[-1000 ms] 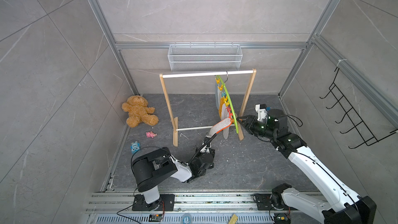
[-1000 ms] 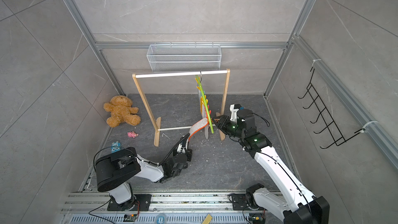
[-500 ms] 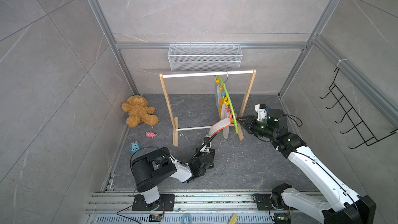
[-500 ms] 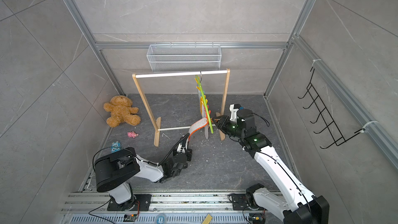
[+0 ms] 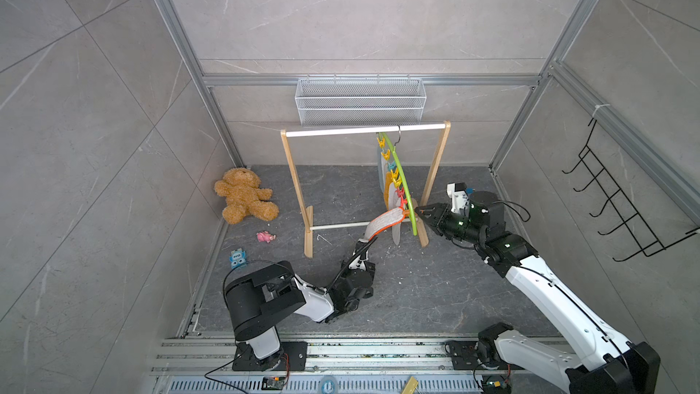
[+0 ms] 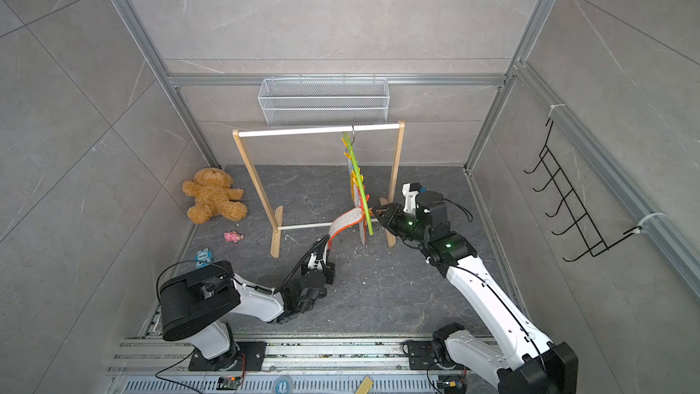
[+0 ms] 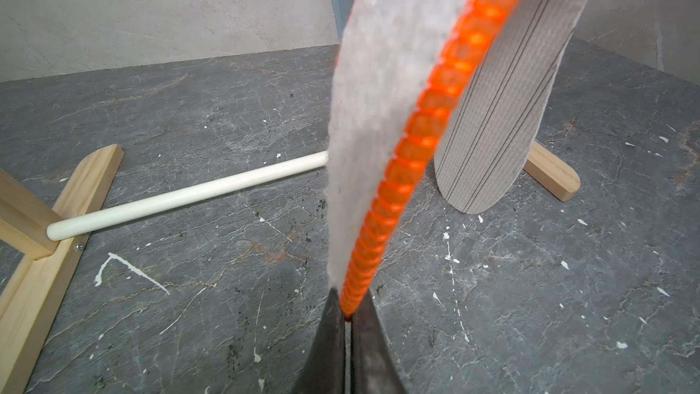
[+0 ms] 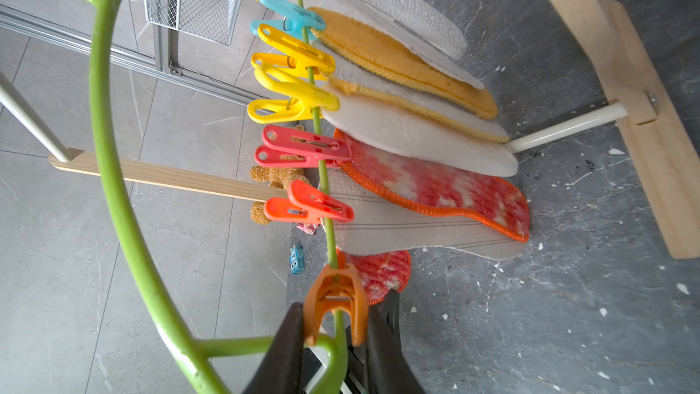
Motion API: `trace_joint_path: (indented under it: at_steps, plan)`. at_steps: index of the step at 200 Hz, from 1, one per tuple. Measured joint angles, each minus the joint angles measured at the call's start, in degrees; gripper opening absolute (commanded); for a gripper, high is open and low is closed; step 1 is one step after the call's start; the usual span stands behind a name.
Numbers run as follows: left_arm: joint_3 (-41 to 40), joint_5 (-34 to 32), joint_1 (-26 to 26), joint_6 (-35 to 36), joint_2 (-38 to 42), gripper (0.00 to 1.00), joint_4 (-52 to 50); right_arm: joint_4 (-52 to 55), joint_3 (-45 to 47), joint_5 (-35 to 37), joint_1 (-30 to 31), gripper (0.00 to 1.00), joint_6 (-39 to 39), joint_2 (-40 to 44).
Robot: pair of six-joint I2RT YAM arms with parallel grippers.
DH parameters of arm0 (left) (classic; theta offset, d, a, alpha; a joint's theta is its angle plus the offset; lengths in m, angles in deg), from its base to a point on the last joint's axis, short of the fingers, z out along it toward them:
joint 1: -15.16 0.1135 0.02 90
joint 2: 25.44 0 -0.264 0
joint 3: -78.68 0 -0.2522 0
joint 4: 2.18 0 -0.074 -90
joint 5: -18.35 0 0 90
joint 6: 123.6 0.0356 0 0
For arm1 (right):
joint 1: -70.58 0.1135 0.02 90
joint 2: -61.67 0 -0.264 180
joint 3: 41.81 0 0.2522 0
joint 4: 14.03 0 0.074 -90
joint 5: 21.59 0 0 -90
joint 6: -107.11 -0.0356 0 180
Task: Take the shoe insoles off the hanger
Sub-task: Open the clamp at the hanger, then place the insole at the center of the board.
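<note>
Top views first: the lime-green hanger (image 5: 406, 191) hangs by its hook from the white rail of the wooden rack (image 5: 293, 168), with a row of insoles clipped along it. Low down, the left end effector (image 5: 366, 241) has the grey insole (image 5: 384, 221) by its free end, drawn out sideways and bent, its other end up at the hanger's bottom tip. The right end effector (image 5: 419, 213) is right at that tip from the opposite side. Over to the left wrist: the fingers (image 7: 329, 335) are pinched, slightly apart, on the insole's orange rim, and a striped insole (image 7: 503, 100) dangles behind, above the grey surface (image 7: 189, 126). Now the right wrist: the orange clip (image 8: 336, 297) at the hanger's tip sits between the two dark fingers, one pressed against each handle, narrowly apart and squeezing it. A red mesh patch with an orange rim shows just beyond the clip's mouth. Further along hang yellow, white and red insoles, all clipped.
</note>
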Motion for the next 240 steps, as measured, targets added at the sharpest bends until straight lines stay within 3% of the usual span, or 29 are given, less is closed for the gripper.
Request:
trace_joint_path:
  at_steps: [161,240]
  plan:
    - [-4.37,-1.88,0.0,-1.55,3.91,0.0,-1.57,-0.02,0.0,-1.05,0.0,0.27,0.0,-0.26]
    - [-5.09,-2.47,0.0,-1.9,9.77,0.0,-5.51,0.22,-0.02,-0.96,0.0,0.62,0.96,-0.26]
